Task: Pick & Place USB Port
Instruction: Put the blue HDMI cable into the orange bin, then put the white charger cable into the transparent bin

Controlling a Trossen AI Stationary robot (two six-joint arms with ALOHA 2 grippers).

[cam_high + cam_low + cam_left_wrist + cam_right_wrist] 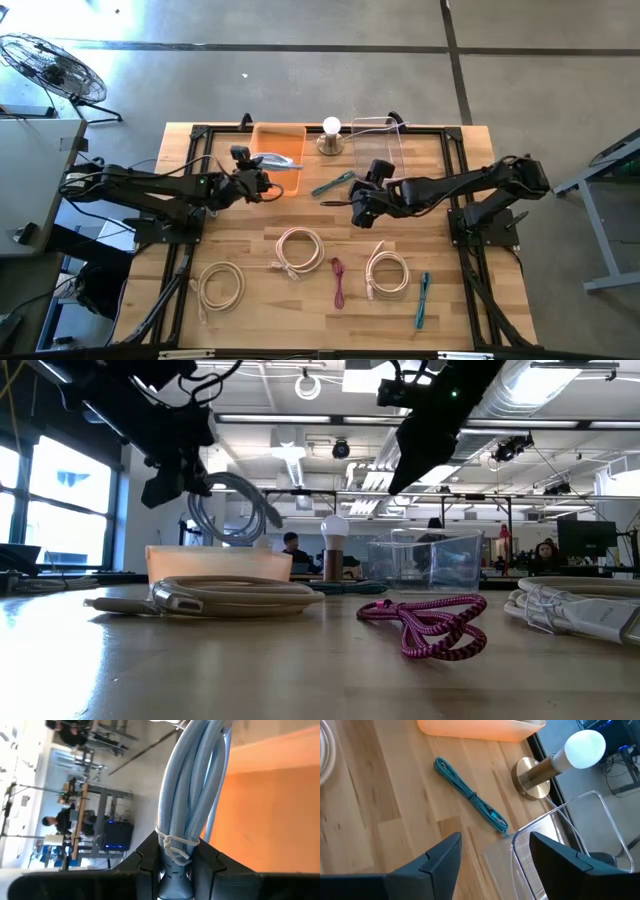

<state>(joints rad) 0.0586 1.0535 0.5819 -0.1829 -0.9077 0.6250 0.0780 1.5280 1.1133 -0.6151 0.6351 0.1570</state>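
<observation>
Over the orange bin [278, 143], the left gripper [262, 184] clamps a bundled blue-grey USB cable [192, 805], hanging ready to drop in. At three o'clock, the right gripper [357, 205] hovers spread, empty, above a teal cable [470, 795].

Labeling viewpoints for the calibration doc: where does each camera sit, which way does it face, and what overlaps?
High: overhead, straight down on table; both arms.
Low: table height, level toward the room; arms drop from above, pink cable near.
Left wrist: past left gripper, shut on grey-blue cable bundle, at orange bin.
Right wrist: past open right gripper, down at teal cable, lamp.
Shared: orange bin, lamp in high, low.
</observation>
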